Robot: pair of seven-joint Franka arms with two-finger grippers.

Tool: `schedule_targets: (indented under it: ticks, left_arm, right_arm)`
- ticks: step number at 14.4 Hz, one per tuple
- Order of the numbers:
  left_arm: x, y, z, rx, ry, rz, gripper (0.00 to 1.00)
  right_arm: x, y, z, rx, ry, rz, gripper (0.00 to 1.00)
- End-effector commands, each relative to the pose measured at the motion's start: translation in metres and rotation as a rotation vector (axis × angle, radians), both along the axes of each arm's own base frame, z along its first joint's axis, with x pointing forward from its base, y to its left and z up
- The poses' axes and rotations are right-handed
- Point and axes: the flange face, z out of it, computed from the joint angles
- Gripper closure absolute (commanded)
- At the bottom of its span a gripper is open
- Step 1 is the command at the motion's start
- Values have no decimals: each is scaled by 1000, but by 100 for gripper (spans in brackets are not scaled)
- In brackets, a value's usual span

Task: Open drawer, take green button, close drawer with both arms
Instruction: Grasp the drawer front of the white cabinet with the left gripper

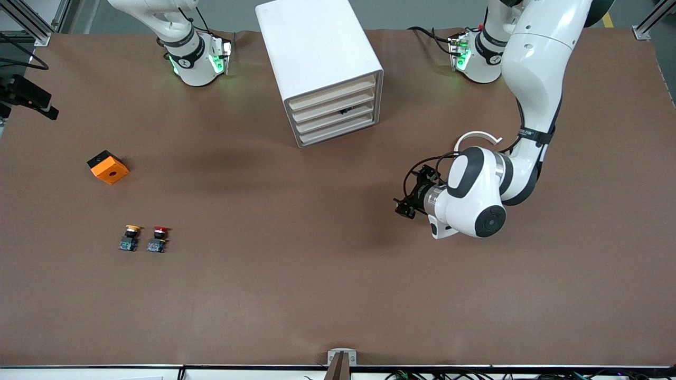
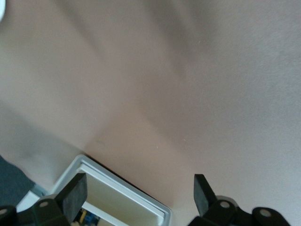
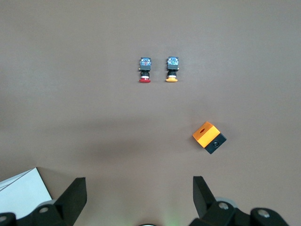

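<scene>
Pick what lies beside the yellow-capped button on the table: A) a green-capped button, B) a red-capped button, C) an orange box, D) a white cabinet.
B: the red-capped button sits right beside the yellow-capped button, while the orange box lies apart, farther from the front camera.

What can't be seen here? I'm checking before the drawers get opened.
- Green-capped button: in no view; white four-drawer cabinet has its drawers shut.
- Small dark item at one drawer front: too small, front view.
- Right tool: partly out of the front view's frame.
</scene>
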Motion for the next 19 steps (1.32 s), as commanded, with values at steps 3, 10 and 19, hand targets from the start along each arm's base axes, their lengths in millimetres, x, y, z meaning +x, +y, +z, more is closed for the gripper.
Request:
schedule_targets:
  ticks: [3,10,19]
  left_arm:
    - [1,-11,-12,40,125,176,0]
    - [-20,-29,-30,139,355,278,0]
    - [-37,-45,-71,309,619,389,0]
  right_arm:
    - [-7,-5,1,-3,-5,-7,0]
    - [-7,-5,1,-3,-5,-5,0]
    - [-7,-5,1,-3,-5,-5,0]
